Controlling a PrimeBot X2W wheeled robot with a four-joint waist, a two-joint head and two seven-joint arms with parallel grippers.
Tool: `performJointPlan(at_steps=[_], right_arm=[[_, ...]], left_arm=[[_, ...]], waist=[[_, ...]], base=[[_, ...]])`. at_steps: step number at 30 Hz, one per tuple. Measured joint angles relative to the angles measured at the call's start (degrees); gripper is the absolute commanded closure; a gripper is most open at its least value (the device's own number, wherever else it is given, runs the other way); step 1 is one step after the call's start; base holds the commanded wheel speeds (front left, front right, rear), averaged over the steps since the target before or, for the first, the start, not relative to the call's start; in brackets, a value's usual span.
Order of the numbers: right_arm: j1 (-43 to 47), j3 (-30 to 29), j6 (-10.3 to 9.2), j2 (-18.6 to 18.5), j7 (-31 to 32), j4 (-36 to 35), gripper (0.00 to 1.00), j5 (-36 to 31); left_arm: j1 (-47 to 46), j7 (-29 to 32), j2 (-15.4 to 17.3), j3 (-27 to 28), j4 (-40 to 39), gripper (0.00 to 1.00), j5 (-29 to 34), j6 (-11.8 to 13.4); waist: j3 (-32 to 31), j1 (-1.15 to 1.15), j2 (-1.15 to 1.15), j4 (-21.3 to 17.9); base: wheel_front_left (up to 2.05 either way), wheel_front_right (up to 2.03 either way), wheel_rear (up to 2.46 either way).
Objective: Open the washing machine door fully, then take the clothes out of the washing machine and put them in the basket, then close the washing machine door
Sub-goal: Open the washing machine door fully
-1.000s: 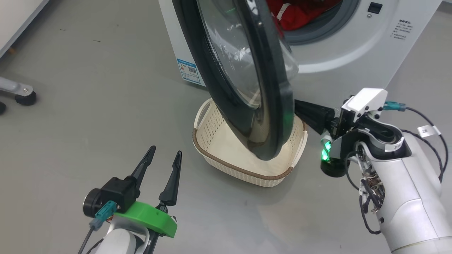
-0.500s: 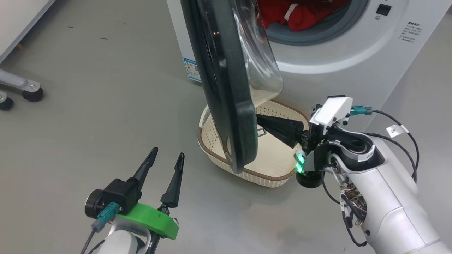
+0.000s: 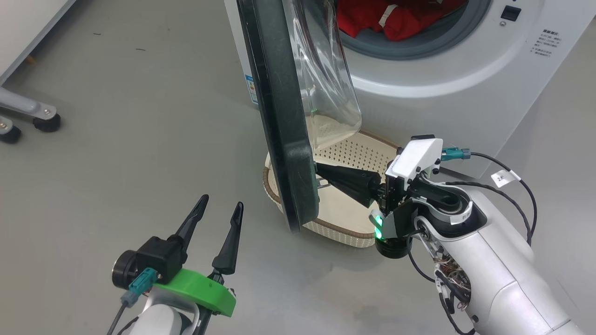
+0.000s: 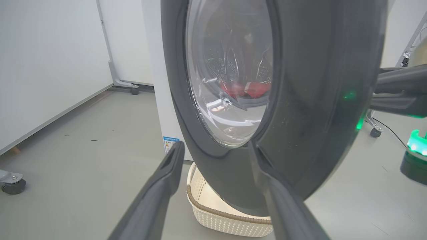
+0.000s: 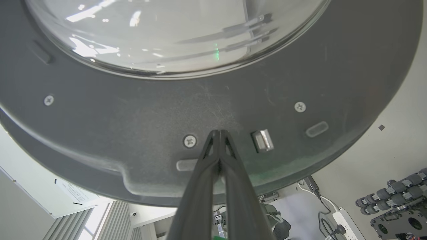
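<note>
I see the right gripper (image 3: 321,174) with its two fingers pressed together, holding nothing. Its tips touch the inner side of the washing machine door (image 3: 279,116). In the right wrist view the gripper (image 5: 218,134) meets the dark rim (image 5: 133,110) between a screw (image 5: 190,141) and the metal latch (image 5: 262,140).

A second ago the door showed me much of its glass front and covered most of the basket (image 3: 358,153). Now it has swung wider and stands nearly edge-on to me. The right gripper has travelled along with it, further to my left. The basket sits on the floor directly under this gripper, and more of its inside is uncovered than before.

The red clothes (image 3: 396,23) lie inside the washing machine (image 3: 442,107), beyond and above the right gripper.

The left gripper (image 3: 220,201) remains spread open and empty, where it was a second ago. The door's outer face (image 4: 317,83) is ahead of its fingers (image 4: 166,176), not touching.
</note>
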Motion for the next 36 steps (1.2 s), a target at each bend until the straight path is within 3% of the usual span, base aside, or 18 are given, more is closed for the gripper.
performJointPlan(at_steps=[7, 14, 24, 36], right_arm=[[0.16, 0.33, 0.48, 0.09, -3.09, 0.64, 1.00, -1.42], [0.53, -0.22, 4.50, -0.68, -7.71, 1.30, 1.00, -7.31], [1.52, 3.24, 10.37, -7.90, -16.29, -0.98, 1.00, -22.80], [4.27, 5.94, 11.36, -16.63, -29.28, -4.76, 1.00, -41.34]], left_arm=[[0.28, 0.00, 0.01, 1.22, -0.16, 0.00, 0.00, 0.00], [0.81, 0.00, 0.56, 2.97, -0.13, 0.00, 0.46, 0.00], [2.68, 0.00, 1.35, 6.50, -0.51, 0.00, 0.48, 0.00], [4.12, 0.00, 1.85, 8.72, -1.15, 0.00, 1.56, 0.00]], waist=[[-0.54, 0.00, 0.00, -0.51], [-2.21, 0.00, 0.00, -1.96], [-4.46, 0.00, 0.00, -5.81], [-6.71, 0.00, 0.00, -10.57]], base=[[0.00, 0.00, 0.00], [0.00, 0.00, 0.00], [0.00, 0.00, 0.00], [0.00, 0.00, 0.00]])
